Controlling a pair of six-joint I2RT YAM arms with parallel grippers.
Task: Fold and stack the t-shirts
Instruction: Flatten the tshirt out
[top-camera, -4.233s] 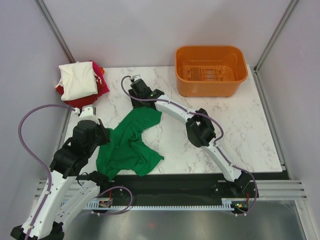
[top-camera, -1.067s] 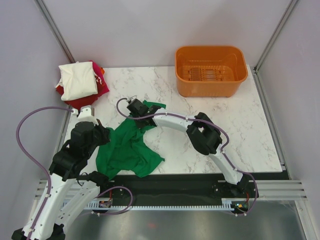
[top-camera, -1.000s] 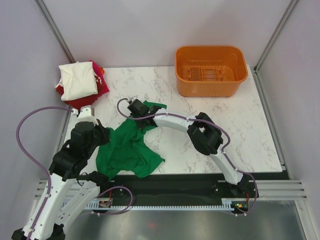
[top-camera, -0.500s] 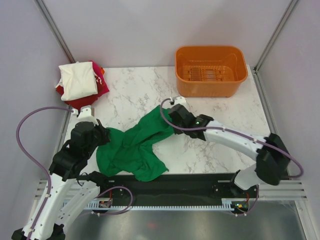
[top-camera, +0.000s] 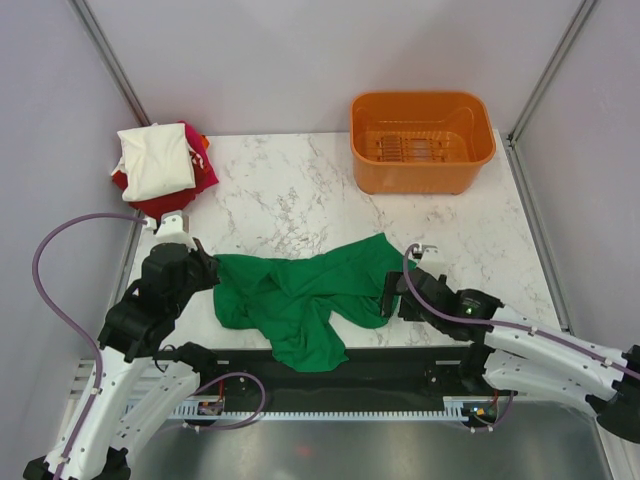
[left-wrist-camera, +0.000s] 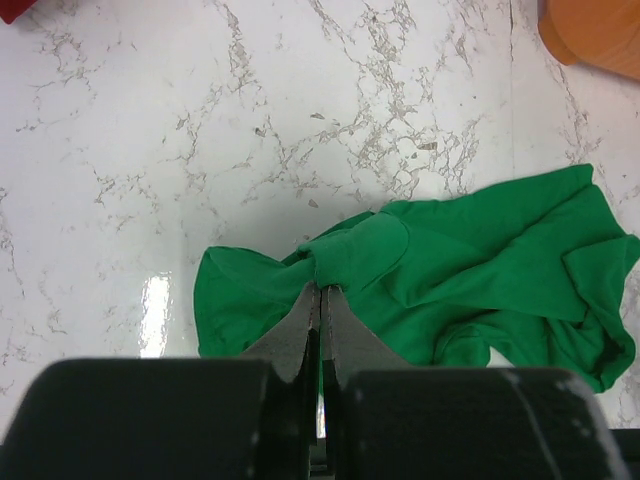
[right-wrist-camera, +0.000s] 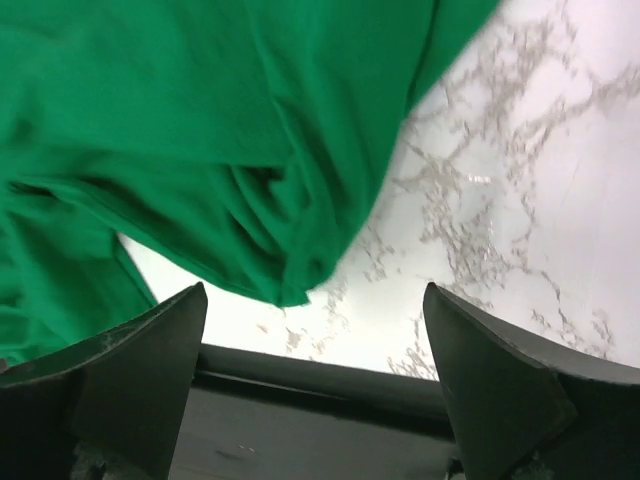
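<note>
Top view: green t-shirt (top-camera: 300, 292) lies crumpled and stretched sideways across the lower middle of the marble table (top-camera: 300, 190), running from the left arm to the right arm. One lobe of it hangs over the table's near edge at lower centre, onto the dark strip there.

Left gripper (left-wrist-camera: 321, 292): fingers pressed together, pinching a bunched fold at the shirt's left end. In the left wrist view the cloth fans out from the pinch toward the right of the frame, bare marble above it. In the top view this gripper sits at left centre, mostly hidden under its own wrist.

Right gripper (top-camera: 392, 298): spread wide, holding nothing. In the right wrist view its two fingers (right-wrist-camera: 140, 370) sit in the lower corners, far apart, with the shirt's rumpled edge filling the upper left and dipping between them. Can't tell if either finger touches cloth. Marble shows at upper right, the table's dark edge along the bottom. In the top view it sits right at the shirt's right end.

Folded stack is at the upper left corner of the table: cream-white shirt (top-camera: 155, 160) on top, red shirt (top-camera: 195, 178) under it, a sliver of orange shirt (top-camera: 204, 146) at the right side. Well apart from the green one.

Orange plastic basket (top-camera: 422, 170) is at upper right, nothing cloth in it.
</note>
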